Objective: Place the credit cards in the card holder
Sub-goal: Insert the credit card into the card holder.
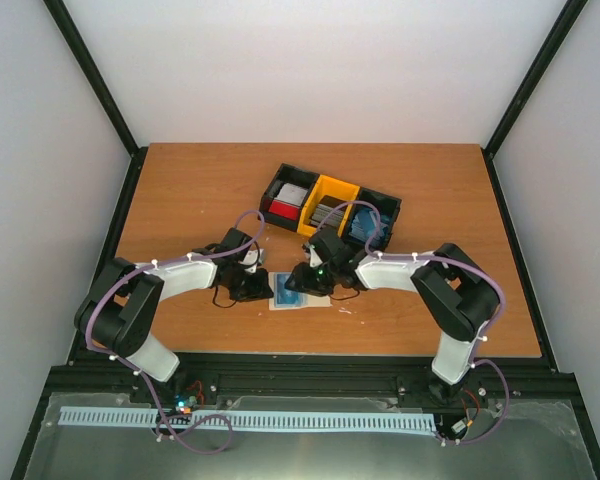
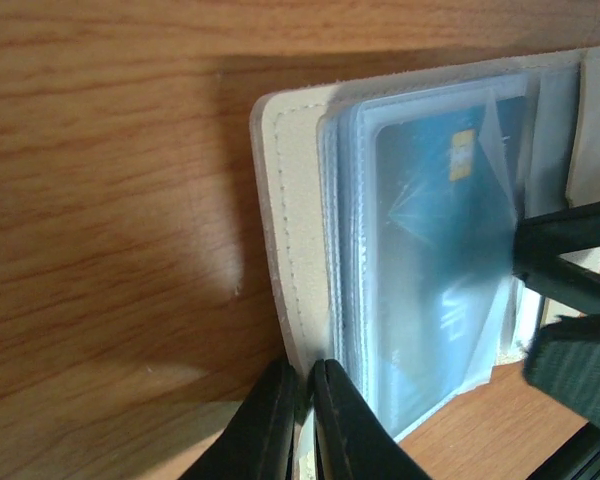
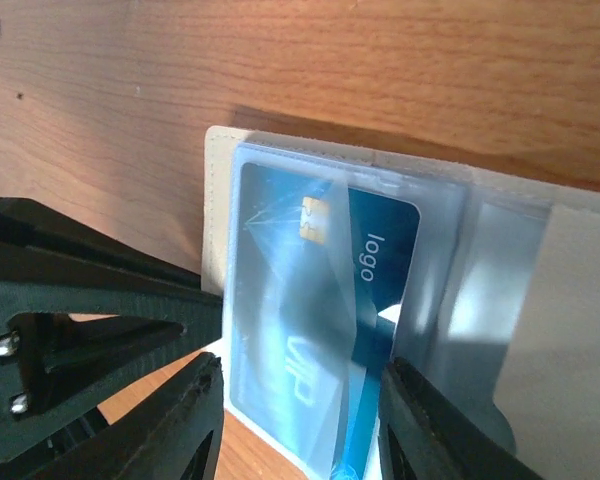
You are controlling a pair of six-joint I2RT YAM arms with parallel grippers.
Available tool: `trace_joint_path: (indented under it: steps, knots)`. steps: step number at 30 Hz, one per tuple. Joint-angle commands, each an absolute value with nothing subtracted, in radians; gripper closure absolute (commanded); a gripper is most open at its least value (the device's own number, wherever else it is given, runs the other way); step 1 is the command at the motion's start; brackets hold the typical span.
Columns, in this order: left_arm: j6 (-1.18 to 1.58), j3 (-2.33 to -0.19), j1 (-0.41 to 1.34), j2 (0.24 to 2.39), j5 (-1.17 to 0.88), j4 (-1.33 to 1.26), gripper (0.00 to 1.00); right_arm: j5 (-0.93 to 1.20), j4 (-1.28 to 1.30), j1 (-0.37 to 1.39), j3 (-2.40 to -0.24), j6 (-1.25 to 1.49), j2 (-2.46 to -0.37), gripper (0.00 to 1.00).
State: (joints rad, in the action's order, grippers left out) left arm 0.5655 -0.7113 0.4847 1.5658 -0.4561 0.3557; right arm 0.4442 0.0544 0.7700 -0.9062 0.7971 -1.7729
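Observation:
The beige card holder lies open on the table between both grippers, its clear sleeves facing up. My left gripper is shut on the holder's beige cover edge, the fingers pinching it. A pale blue card with a gold chip lies partly under a clear sleeve; it also shows in the left wrist view. My right gripper is open, one finger on each side of the card's near end. Its fingers show at the sleeve's right edge.
A black-and-yellow three-compartment bin stands behind the grippers, holding a silver-and-red card, dark grey cards and blue cards. The left gripper's body sits close beside the holder. Walls enclose the wooden table.

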Motion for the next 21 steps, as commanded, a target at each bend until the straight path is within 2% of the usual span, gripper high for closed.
trace_joint_path:
  steps: [1,10,14,21]
  knots:
    - [0.548,-0.701,0.491,1.546,-0.443,0.332,0.92,0.431,0.098,0.798,-0.956,0.775,-1.827,0.58]
    - [0.549,-0.702,0.491,1.536,-0.426,0.338,0.93,0.407,0.135,0.808,-0.98,0.768,-1.825,0.63]
    - [0.566,-0.702,0.491,1.519,-0.396,0.344,0.92,0.286,0.273,0.812,-1.021,0.718,-1.766,0.6]
    - [0.604,-0.703,0.488,1.468,-0.36,0.348,0.76,0.023,0.551,0.898,-1.183,0.633,-1.75,0.44]
